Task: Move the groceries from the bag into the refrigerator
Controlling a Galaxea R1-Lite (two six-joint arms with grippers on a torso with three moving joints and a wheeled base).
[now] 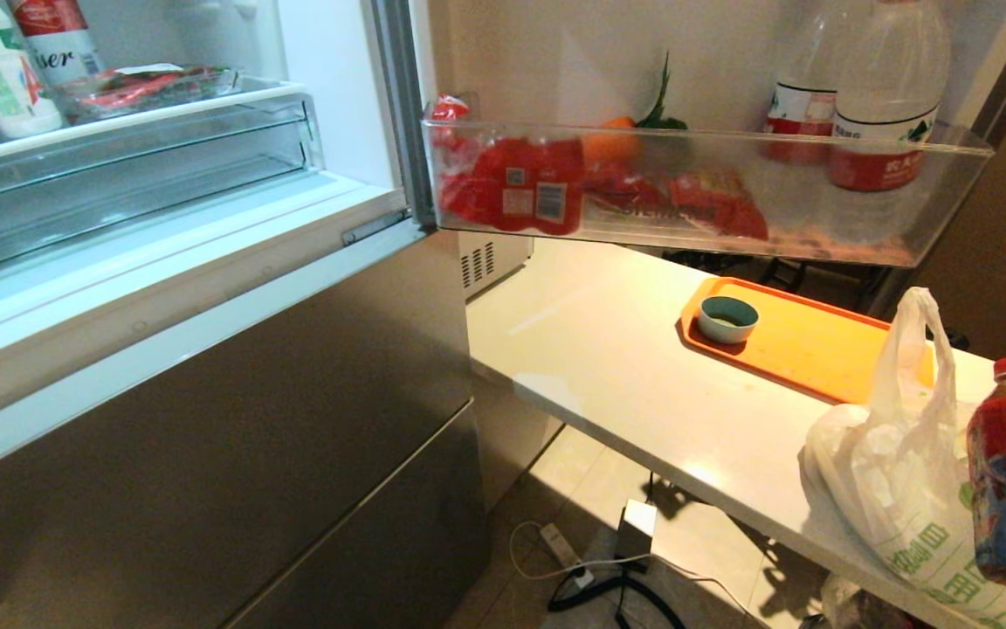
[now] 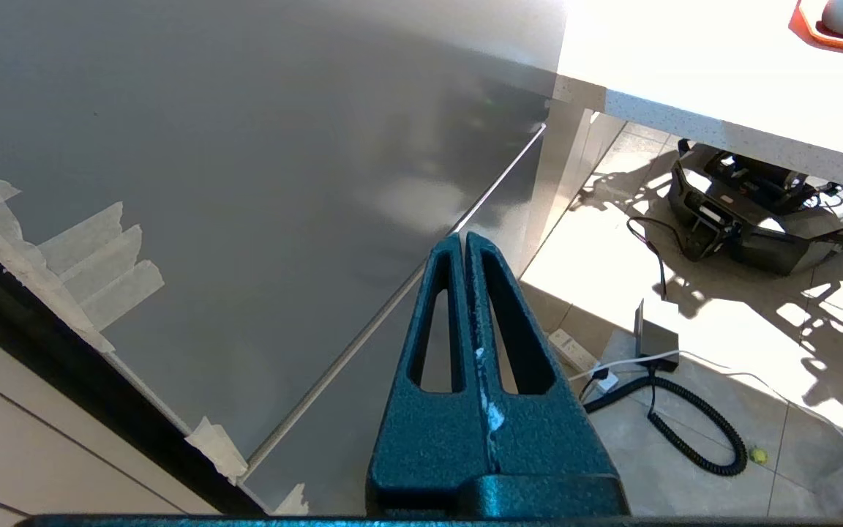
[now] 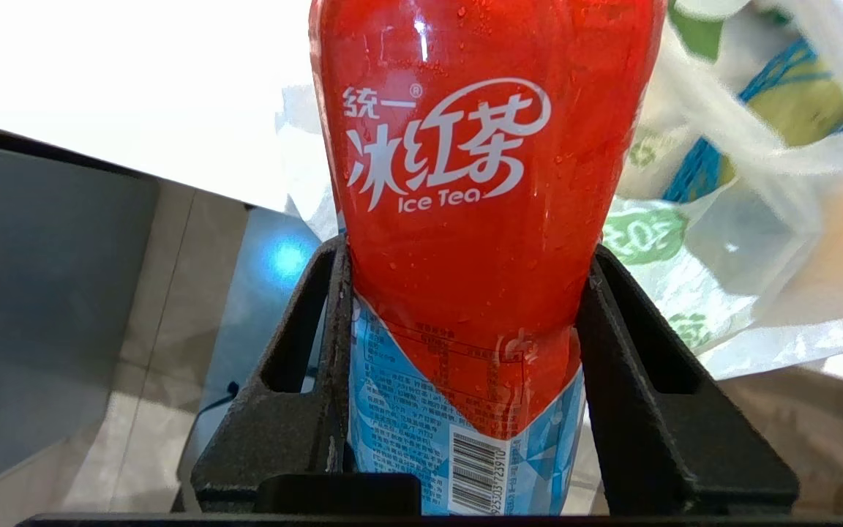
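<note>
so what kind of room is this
Most likely a home kitchen: an open refrigerator stocked with drinks, a pale counter carrying an orange tray, and a plastic shopping bag.

Orange tray (image 1: pixel 804 345) holding a teal bowl (image 1: pixel 727 318) on a pale counter (image 1: pixel 608 349), power strip (image 1: pixel 562 549) on the floor

Closed fingers (image 2: pixel 465 245) before refrigerator (image 2: pixel 246 183)

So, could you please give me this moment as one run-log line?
right gripper: shut on ice tea bottle, beside bag | left gripper: shut, parked by refrigerator | fridge door open, door shelf stocked
</note>
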